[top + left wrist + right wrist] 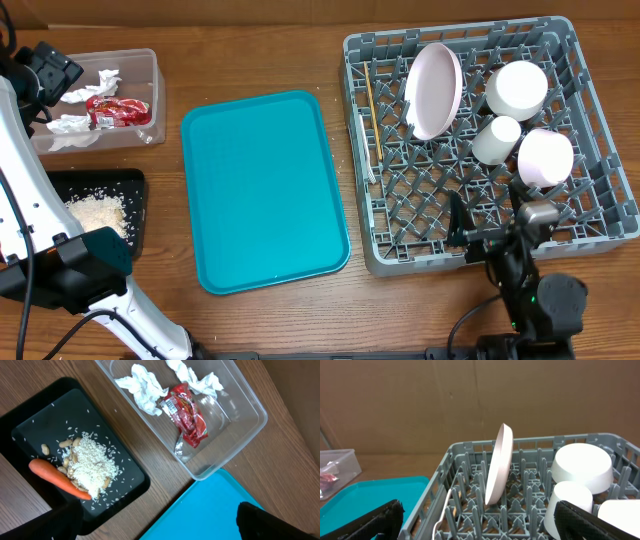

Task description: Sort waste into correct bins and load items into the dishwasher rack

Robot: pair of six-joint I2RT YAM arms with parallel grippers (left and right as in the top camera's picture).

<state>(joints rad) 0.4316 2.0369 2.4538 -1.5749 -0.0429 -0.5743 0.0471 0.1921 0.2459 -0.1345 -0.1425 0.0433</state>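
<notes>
On black tray [35, 415], carrot [57, 479] lies diagonal, tip toward teal tray [210, 510]; left fingers [57, 522], right fingers [365, 522] spread, empty.

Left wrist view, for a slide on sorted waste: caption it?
Carrot and rice on the black tray; napkins and red wrapper in the clear tub beside it.

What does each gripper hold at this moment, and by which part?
Nothing is held. The left gripper and the right gripper both stand open and empty.
</notes>
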